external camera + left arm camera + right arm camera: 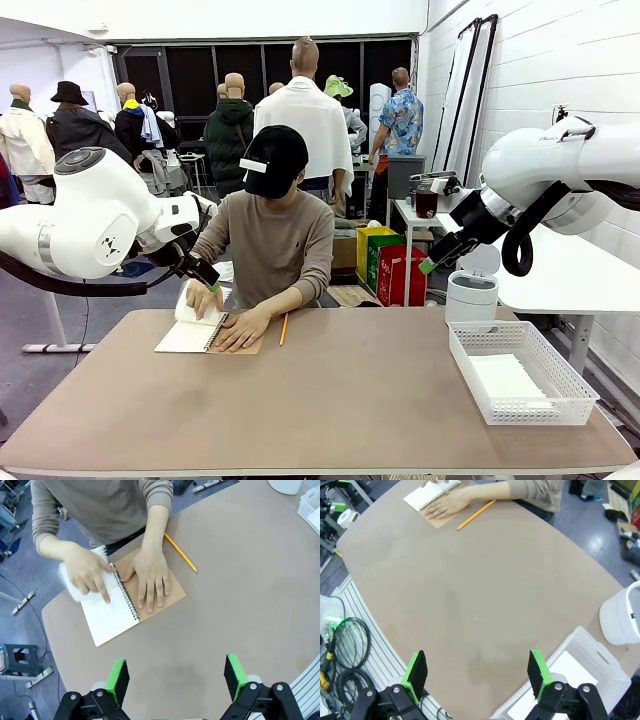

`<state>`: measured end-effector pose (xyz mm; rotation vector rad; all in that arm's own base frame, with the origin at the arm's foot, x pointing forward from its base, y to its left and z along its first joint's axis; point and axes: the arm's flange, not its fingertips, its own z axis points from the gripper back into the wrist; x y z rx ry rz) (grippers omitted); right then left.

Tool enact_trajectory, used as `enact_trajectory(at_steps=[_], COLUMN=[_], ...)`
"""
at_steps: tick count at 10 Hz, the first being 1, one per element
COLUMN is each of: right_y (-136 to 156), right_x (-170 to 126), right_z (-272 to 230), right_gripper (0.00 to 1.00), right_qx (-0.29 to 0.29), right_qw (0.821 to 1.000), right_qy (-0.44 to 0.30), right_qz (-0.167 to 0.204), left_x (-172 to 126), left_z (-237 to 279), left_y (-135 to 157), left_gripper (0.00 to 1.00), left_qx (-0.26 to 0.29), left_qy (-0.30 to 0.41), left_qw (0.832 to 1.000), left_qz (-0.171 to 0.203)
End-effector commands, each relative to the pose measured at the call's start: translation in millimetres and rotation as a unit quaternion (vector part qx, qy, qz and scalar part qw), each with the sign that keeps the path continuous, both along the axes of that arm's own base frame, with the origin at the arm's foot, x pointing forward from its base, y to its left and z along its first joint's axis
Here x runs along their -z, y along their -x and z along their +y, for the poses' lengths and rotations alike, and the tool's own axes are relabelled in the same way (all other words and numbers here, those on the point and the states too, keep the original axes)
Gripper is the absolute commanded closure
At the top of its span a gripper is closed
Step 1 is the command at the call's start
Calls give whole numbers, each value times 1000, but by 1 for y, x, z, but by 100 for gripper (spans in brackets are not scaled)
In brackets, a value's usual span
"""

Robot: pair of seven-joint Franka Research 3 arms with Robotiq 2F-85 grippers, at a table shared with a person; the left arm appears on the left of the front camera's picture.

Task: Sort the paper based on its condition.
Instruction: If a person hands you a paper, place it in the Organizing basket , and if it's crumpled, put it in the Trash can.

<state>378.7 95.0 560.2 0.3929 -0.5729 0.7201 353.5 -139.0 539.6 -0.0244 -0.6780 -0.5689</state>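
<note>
A person sits at the far side with both hands on an open spiral notebook (pixel 190 338) (pixel 112 617). One hand curls a white sheet of paper (pixel 187 306) (pixel 71 582) up at the notebook's outer edge. Another flat sheet (pixel 505 378) (pixel 570 662) lies in the white basket (pixel 540 408) (pixel 607 662) at the right. My left gripper (pixel 205 275) (pixel 176 680) hangs open above the table, short of the notebook. Over the basket's side, my right gripper (pixel 435 262) (pixel 476 674) is raised and open, with nothing between its fingers.
A yellow pencil (pixel 283 328) (pixel 180 552) (pixel 476 514) lies beside the notebook's brown cover (pixel 165 597). A white lidded bin (pixel 472 295) (pixel 622 615) stands behind the basket. The table's middle (pixel 340 390) is bare.
</note>
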Motion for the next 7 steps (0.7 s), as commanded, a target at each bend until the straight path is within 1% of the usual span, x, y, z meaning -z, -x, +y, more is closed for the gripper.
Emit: enact_trajectory(at_steps=[1,7], right_y=[-1,-1], right_x=[0,0], right_z=[1,1], right_gripper=[0,0], right_qx=[-2,-2], right_qw=[1000,1000], right_qy=[1,1], right_qz=[3,3], left_x=[1,1], left_z=[1,1], left_y=[0,0], left_gripper=[0,0], left_qx=[0,0], left_qy=[1,1], left_qw=[1000,1000], left_qz=[1,1])
